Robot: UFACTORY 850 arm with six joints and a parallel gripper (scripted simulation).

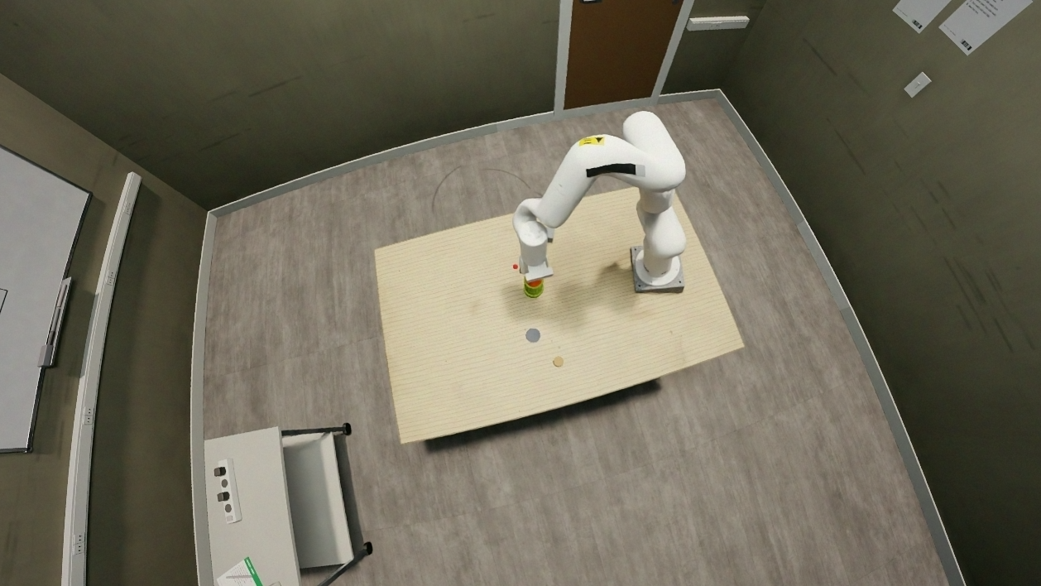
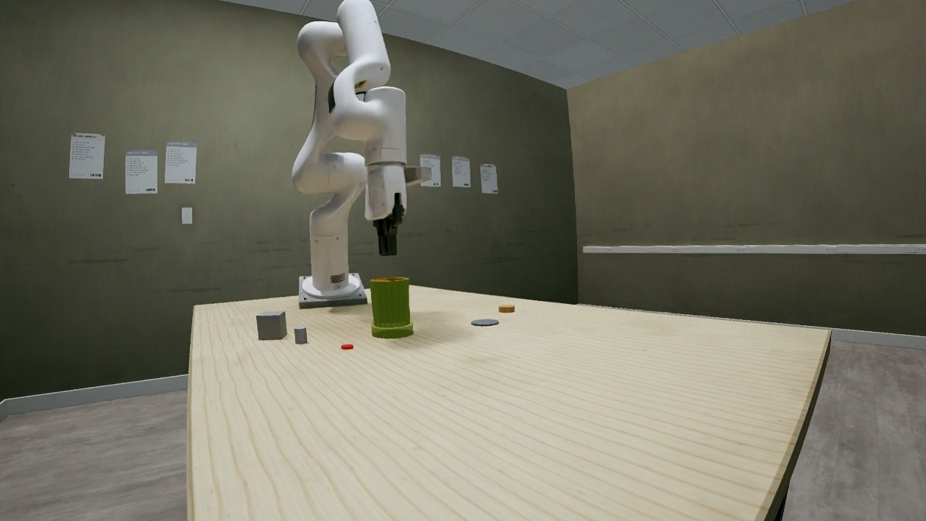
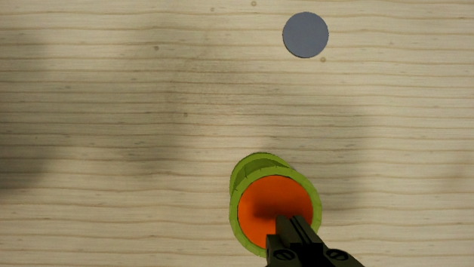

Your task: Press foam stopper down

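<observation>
A green ribbed jar (image 1: 534, 290) (image 2: 389, 304) (image 3: 241, 177) stands upright on the wooden table (image 2: 518, 414). An orange foam stopper (image 3: 264, 204) (image 2: 389, 280) (image 1: 534, 281) fills its mouth. Its top sits about level with the rim, and nothing lies on it. My gripper (image 2: 388, 251) (image 3: 287, 237) is shut and empty. It hangs straight above the stopper with a clear gap between its fingertips and the foam.
A flat grey disc (image 1: 533, 335) (image 2: 484, 321) (image 3: 305, 35) and a tan disc (image 1: 558, 360) (image 2: 506, 308) lie beyond the jar. A small red disc (image 2: 347, 346) (image 1: 515, 266), a grey cube (image 2: 270, 325) and a small grey block (image 2: 299, 335) lie to its left. The arm's base (image 2: 331, 291) stands behind.
</observation>
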